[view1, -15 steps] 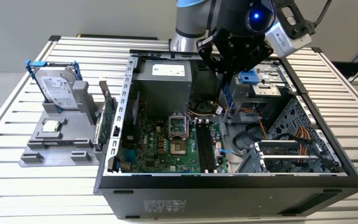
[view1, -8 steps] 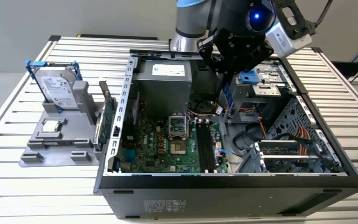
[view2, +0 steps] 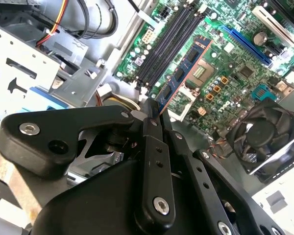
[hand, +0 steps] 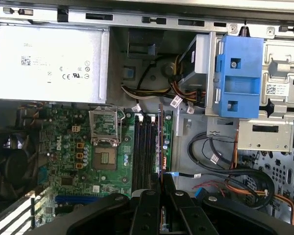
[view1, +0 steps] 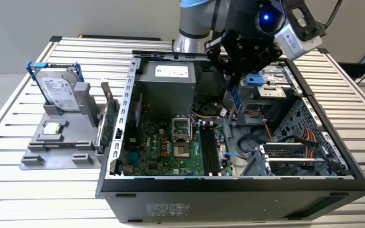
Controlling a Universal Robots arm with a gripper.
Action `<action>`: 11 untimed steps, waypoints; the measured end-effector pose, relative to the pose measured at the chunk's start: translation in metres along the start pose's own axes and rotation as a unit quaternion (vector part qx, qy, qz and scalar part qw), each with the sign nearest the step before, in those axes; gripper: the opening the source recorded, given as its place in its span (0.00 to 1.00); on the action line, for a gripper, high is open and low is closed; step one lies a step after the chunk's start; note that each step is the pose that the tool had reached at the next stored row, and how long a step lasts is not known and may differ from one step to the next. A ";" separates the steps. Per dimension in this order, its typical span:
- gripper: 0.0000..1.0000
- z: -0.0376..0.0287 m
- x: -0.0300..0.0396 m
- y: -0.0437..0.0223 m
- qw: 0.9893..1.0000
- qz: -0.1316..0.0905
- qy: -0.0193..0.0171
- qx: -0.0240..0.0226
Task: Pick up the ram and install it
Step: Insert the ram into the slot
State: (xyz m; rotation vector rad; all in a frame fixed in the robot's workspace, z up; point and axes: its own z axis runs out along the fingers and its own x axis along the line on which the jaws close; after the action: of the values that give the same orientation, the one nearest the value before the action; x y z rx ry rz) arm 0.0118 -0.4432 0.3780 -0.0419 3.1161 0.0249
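Though the gripper (view1: 233, 78) is clamped shut on the ram (view1: 236, 100), so the pickup is done, the stick seemingly hangs unseated over the motherboard (view1: 163, 142), whose slots (view1: 211, 151) lie empty at about seven o'clock from it in the exterior view

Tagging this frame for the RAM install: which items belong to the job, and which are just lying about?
Job:
- ram, clamped in the gripper
- black memory slots

Lying about:
- hard drive
- expansion card
- power supply
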 end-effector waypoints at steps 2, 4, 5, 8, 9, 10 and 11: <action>0.00 0.0003 -0.0014 0.0000 1.000 0.000 0.000 0.000; 0.00 0.0005 -0.0030 -0.0001 1.000 0.000 0.000 0.000; 0.00 0.0006 -0.0038 -0.0001 1.000 0.000 0.000 0.000; 0.00 0.0011 -0.0062 -0.0002 1.000 0.004 0.000 0.000; 0.00 0.0013 -0.0063 -0.0002 1.000 0.005 0.000 0.000; 0.00 0.0013 -0.0064 -0.0002 1.000 0.007 0.000 0.000; 0.00 0.0013 -0.0064 -0.0002 1.000 0.008 0.000 0.000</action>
State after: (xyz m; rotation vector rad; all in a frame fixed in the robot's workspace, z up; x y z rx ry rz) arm 0.0183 -0.4432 0.3769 -0.0181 3.1162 0.0246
